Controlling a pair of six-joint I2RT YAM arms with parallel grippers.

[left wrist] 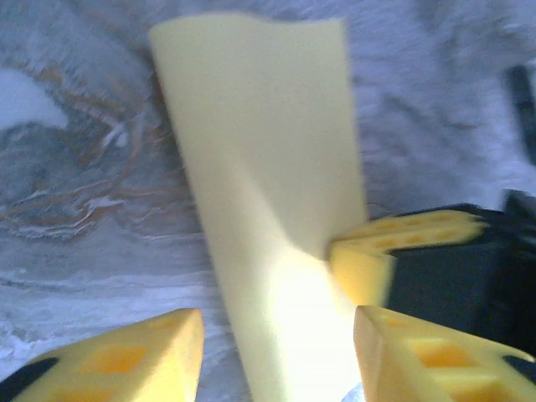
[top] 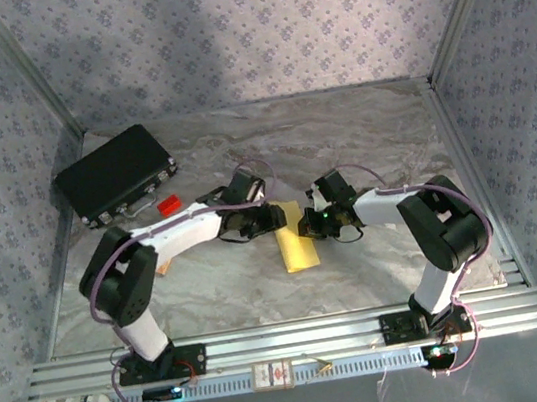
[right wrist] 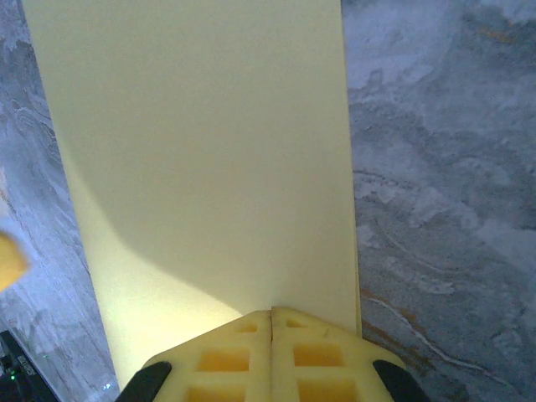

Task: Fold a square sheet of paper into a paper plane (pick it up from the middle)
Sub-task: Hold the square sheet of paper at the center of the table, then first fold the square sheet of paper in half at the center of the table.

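One paper (top: pixel 296 247): folded strip on the counter (top: pixel 380 134).
Left fingers (left wrist: pixel 142 352): open, straddling its length.
Right fingers (right wrist: pixel 226 360): closed, tips on its edge.

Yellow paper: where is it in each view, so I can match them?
Top external: yellow paper lies mid-table.
Left wrist: paper is a central strip, top to bottom.
Right wrist: paper covers left and centre, top to bottom.
Shared landmark: grey marbled table around it.
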